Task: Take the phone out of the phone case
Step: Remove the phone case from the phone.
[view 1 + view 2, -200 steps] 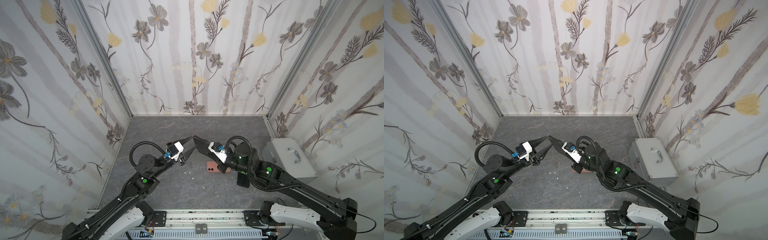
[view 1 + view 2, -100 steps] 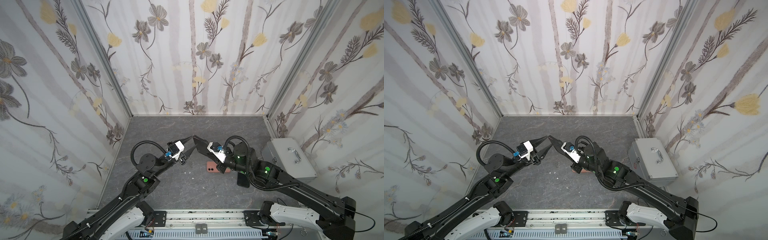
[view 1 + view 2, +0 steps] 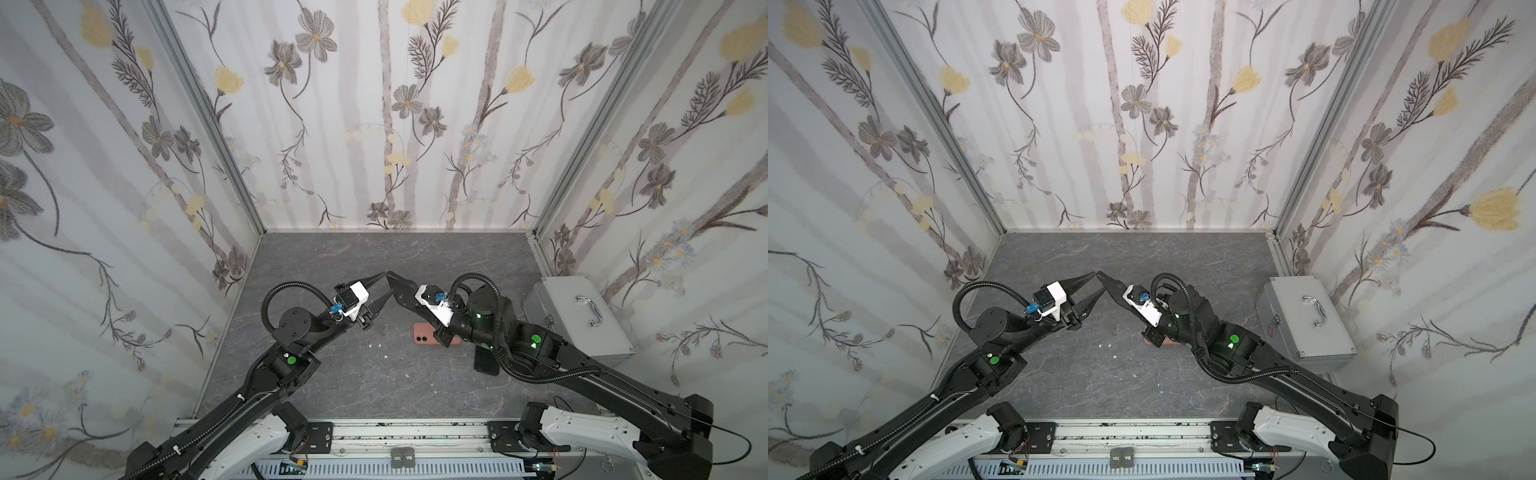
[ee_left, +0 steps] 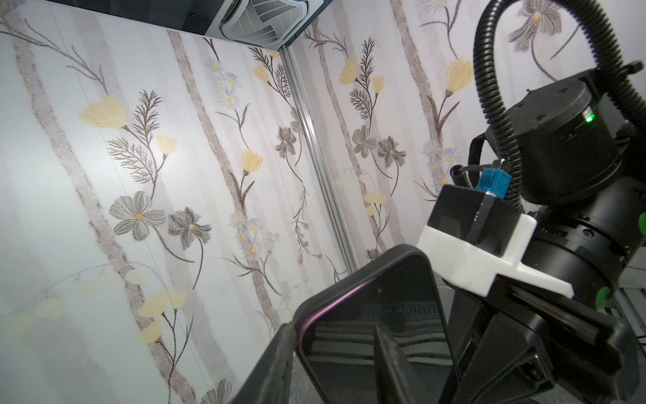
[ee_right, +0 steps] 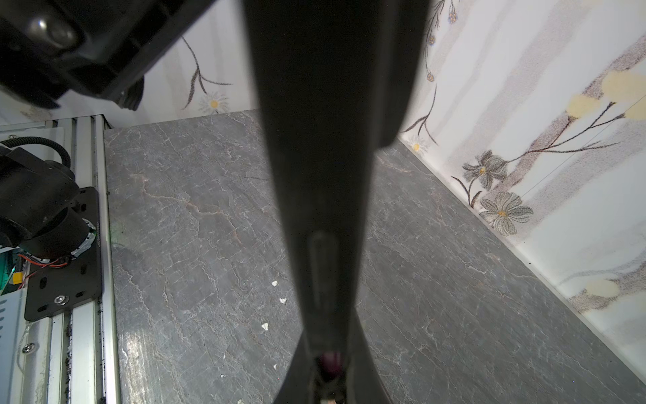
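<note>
Phone (image 4: 370, 335) w/ case (image 4: 353, 280) clamped in R gripper (image 3: 409, 296), held mid-air. L gripper (image 3: 381, 287) part-open straddling case corner; next we pinch rim, peel.

nothing readable turned up in any view. the silver case (image 3: 1304, 320) by the worktop's right edge carried a small red mark on its near corner, too small to make out. the phone (image 4: 374, 335) screen was dark and only mirrored pale slotted shapes, no letters. the bracket plate (image 3: 401, 458) on the front rail looked to have tiny print, but it was blurred past reading.
</note>
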Robot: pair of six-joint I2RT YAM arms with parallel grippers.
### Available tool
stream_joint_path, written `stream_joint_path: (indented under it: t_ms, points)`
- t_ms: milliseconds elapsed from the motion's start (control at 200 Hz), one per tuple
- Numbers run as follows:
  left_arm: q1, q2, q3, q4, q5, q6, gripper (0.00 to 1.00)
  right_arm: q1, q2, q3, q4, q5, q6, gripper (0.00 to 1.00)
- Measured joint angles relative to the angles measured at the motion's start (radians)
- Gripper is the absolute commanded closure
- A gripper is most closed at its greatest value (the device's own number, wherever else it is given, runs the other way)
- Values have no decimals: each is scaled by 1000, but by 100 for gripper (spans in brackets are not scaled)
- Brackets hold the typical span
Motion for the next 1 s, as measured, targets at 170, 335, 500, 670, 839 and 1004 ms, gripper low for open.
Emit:
stream_joint_path:
  t_ms: [170, 335, 500, 670, 839, 1004]
  points:
    - [1, 0, -1, 0, -7, 0, 62, 0, 9, 2, 5, 0, 0, 100]
    - [1, 5, -6, 2, -10, 0, 62, 1, 11, 3, -1, 1, 0, 100]
    - [1, 16, -10, 15, -7, -2, 62, 1, 10, 3, -8, 5, 0, 100]
    - [2, 24, -12, 23, -2, -3, 62, 3, 7, 3, -14, 9, 0, 100]
    - [2, 29, -21, 30, 0, 0, 62, 5, 8, 3, -24, 6, 0, 100]
    - [2, 29, -22, 28, 1, 5, 62, 8, 8, 7, -35, 0, -2, 100]
